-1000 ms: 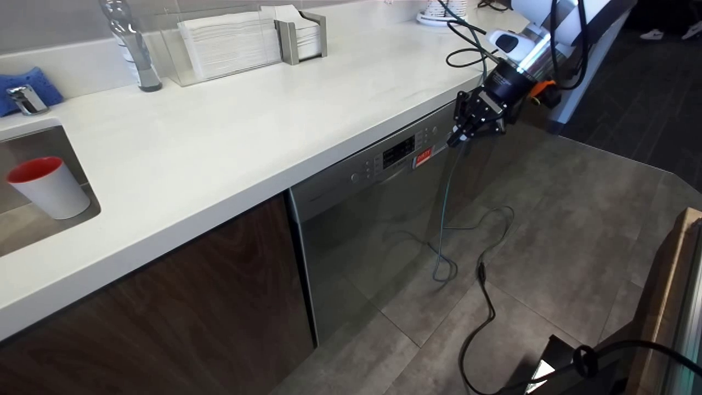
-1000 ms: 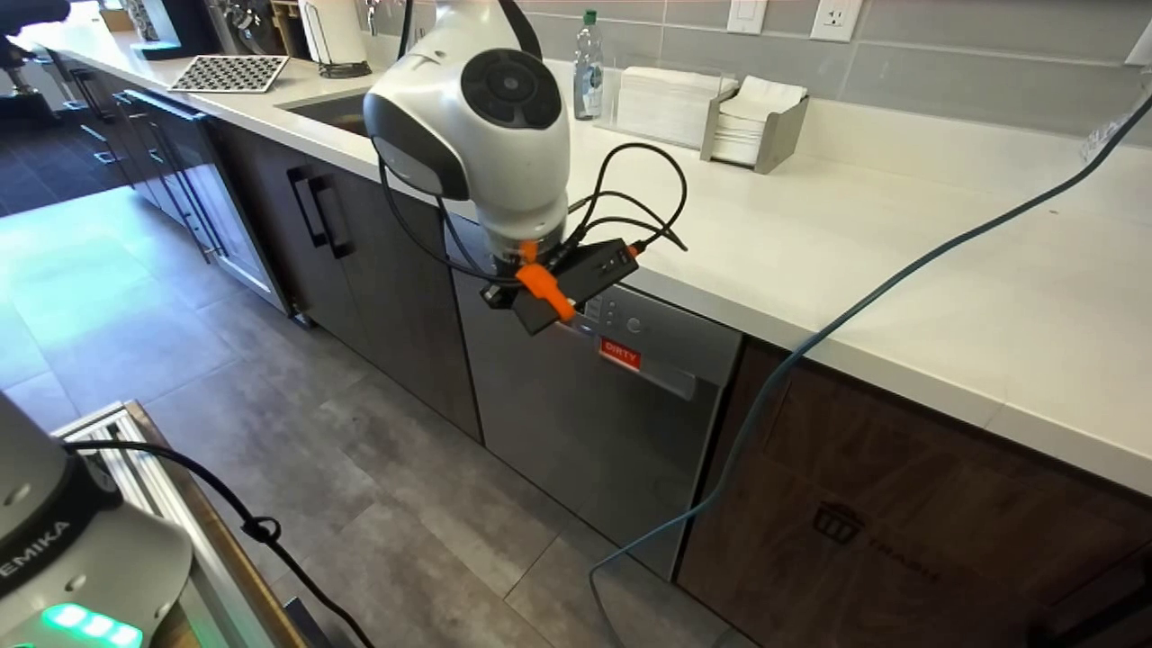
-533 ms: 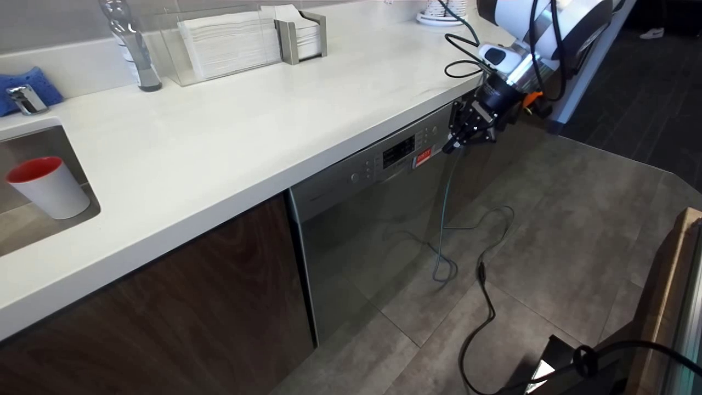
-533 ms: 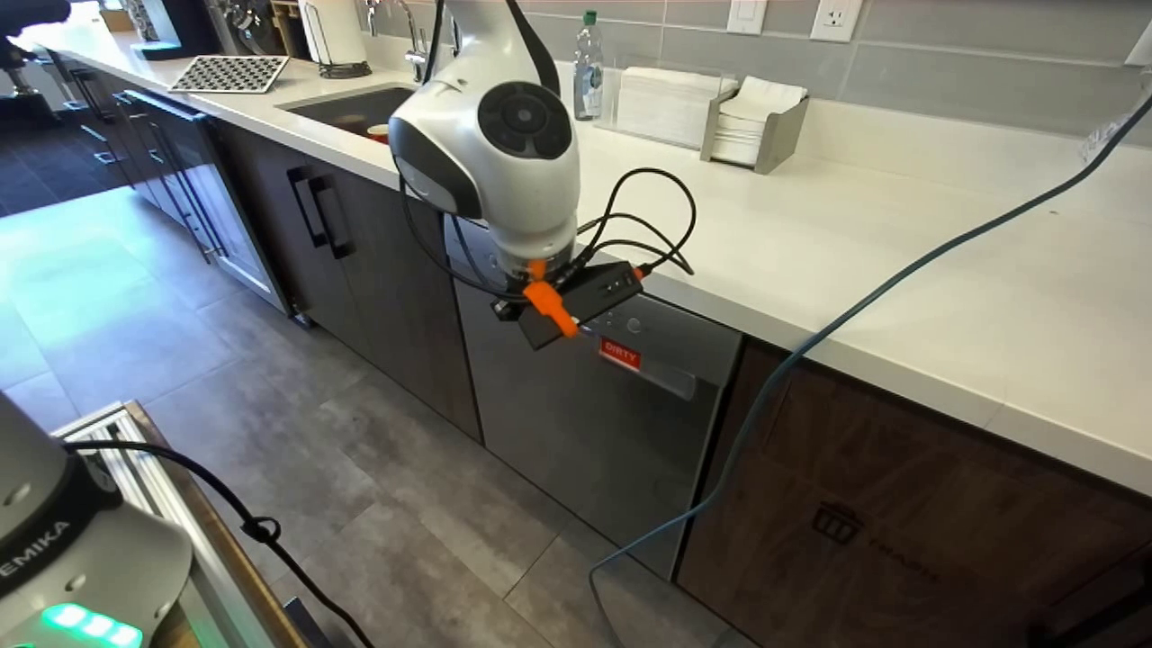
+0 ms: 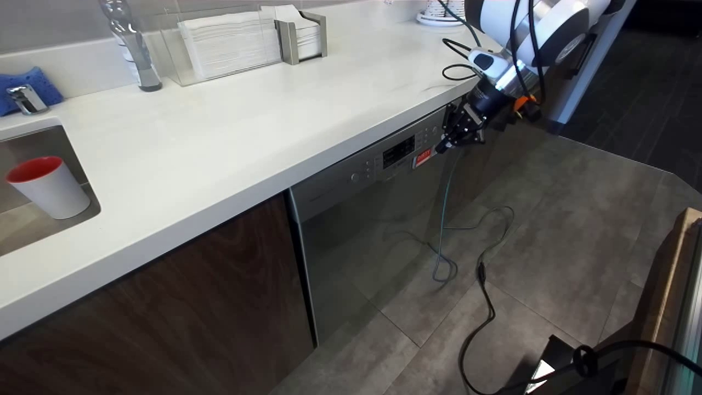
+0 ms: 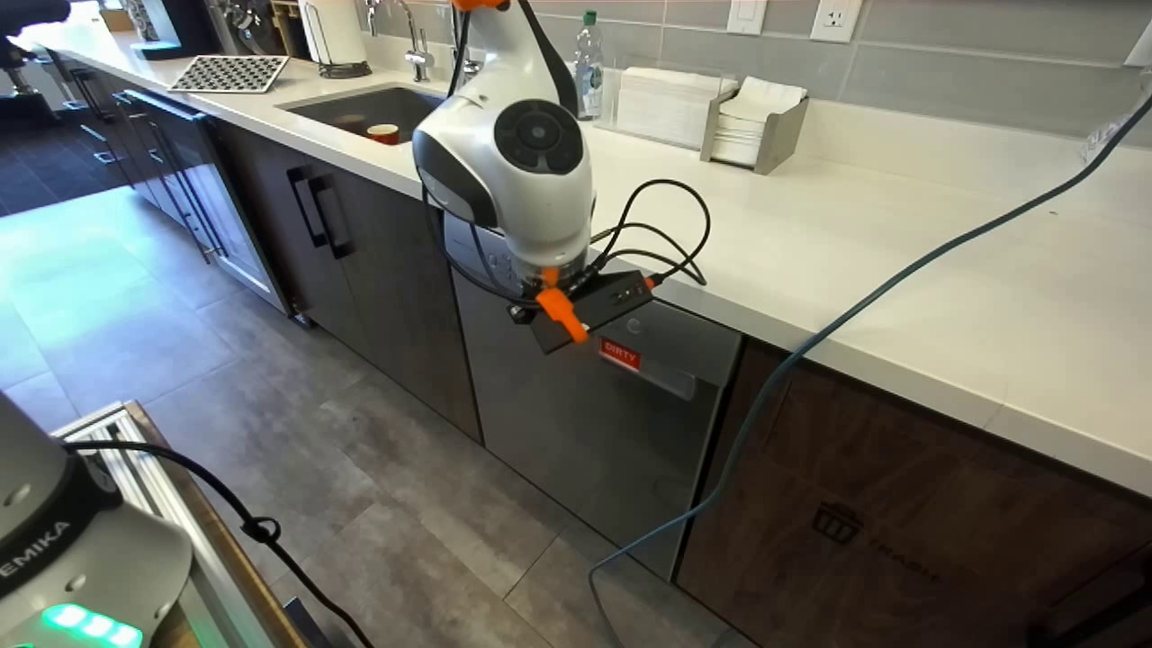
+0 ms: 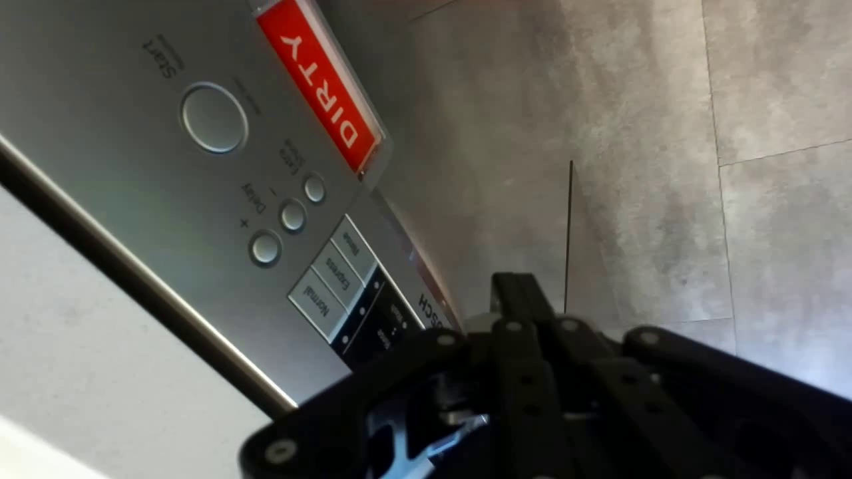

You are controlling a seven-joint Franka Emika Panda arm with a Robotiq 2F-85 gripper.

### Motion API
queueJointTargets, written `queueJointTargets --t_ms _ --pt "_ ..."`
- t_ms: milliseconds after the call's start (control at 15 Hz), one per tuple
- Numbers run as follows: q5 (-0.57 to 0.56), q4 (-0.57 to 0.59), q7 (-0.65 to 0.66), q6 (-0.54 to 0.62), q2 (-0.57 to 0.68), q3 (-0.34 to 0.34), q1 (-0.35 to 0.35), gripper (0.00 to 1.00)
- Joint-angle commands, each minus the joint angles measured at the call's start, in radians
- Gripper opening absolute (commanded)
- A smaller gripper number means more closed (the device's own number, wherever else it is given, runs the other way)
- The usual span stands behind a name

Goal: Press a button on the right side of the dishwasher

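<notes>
Gripper [image 7: 519, 293] clenched, nothing visible in it, slanted near the right part of the dishwasher [image 6: 585, 432], which sits under the worktop [image 5: 230, 131]. At that slant, a push could skid off the flat Start button [image 7: 214, 118] or snag the DIRTY tag [image 7: 313, 80]; close-set Delay buttons [image 7: 292, 215] nearby invite a mis-press.

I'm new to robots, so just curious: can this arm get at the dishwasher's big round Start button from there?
Probably yes: the shut hand is close to the control panel, and in the wrist view nothing covers the Start button.
</notes>
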Motion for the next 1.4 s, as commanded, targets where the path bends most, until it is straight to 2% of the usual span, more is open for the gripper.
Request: queueJointTargets --t_ms 0,800,1333 --pt "0.064 0.061 -0.051 0.037 0.049 0.016 -0.008 0.0" --pt "0.093 0.151 -0.051 0.067 0.131 0.017 -0.005 0.0" --pt "0.16 0.19 -0.051 0.078 0.171 0.003 0.014 0.0"
